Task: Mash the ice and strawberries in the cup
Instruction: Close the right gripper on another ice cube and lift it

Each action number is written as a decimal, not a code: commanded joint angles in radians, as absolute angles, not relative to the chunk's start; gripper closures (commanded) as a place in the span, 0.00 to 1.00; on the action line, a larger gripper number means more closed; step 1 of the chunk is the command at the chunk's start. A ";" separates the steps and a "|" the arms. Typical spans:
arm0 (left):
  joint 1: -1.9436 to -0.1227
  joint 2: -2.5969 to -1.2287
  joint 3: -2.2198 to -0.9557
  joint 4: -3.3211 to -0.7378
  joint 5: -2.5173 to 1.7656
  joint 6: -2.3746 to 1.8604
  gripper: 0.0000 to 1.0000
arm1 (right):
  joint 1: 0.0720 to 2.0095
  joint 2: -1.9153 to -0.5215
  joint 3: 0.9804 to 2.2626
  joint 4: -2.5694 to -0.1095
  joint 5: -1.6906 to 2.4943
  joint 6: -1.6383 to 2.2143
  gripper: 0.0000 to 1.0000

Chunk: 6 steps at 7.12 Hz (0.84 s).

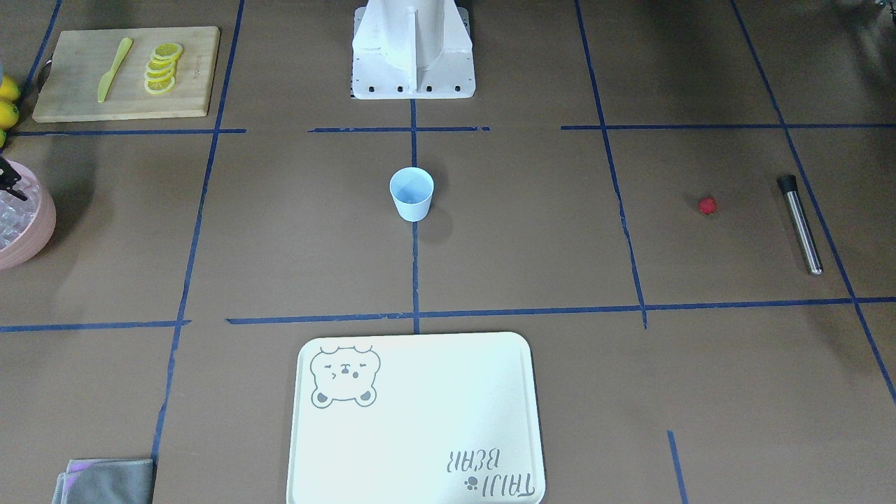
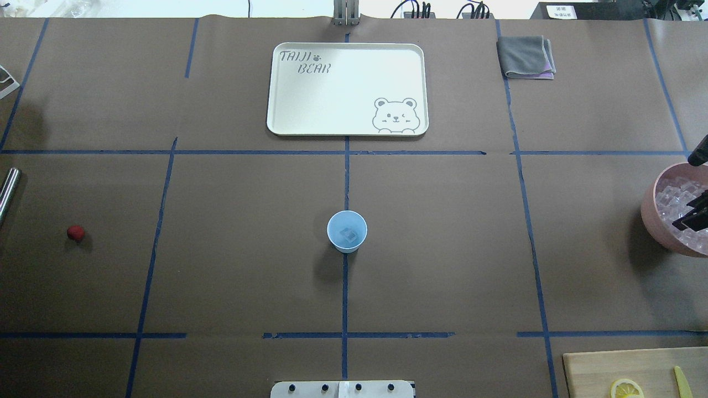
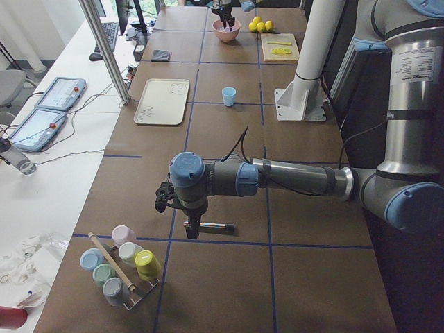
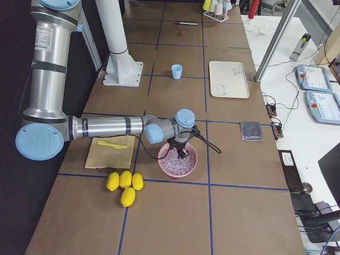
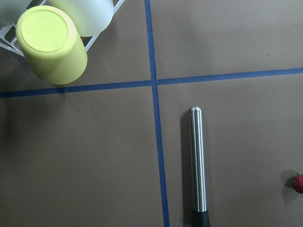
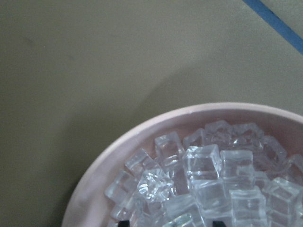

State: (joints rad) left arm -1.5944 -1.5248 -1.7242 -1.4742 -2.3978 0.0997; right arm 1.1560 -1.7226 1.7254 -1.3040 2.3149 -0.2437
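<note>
Ice (image 6: 203,175) fills the pink bowl (image 6: 142,130); the right gripper (image 2: 681,217) hangs just above it, its 2 fingertips (image 6: 218,224) spread apart with nothing between them; 1 clear cube lies inside the light-blue cup (image 2: 347,232), upright at the table's middle; the strawberry (image 2: 76,232) sits well apart on the robot's left, near a steel muddler (image 1: 799,224); the left gripper (image 3: 192,229) hovers over that muddler, spread or closed I cannot tell.

Bright, even overhead light, with a soft shadow beside the cup (image 2: 347,231). Right wrist view is soft and greenish; the ice (image 6: 208,175) glints.
</note>
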 commanded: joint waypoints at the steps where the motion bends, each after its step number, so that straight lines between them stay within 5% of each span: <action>1: -1.594 -1.525 -1.724 -1.474 -2.398 0.100 0.00 | 1.157 -1.726 1.726 -1.302 2.315 -0.245 0.34; 6: -1.595 -1.523 -1.726 -1.474 -2.399 0.100 0.00 | 1.157 -1.727 1.724 -1.302 2.313 -0.245 0.40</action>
State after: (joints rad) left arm -1.5947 -1.5233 -1.7252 -1.4741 -2.3992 0.0997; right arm 1.1566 -1.7272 1.7246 -1.3024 2.3136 -0.2454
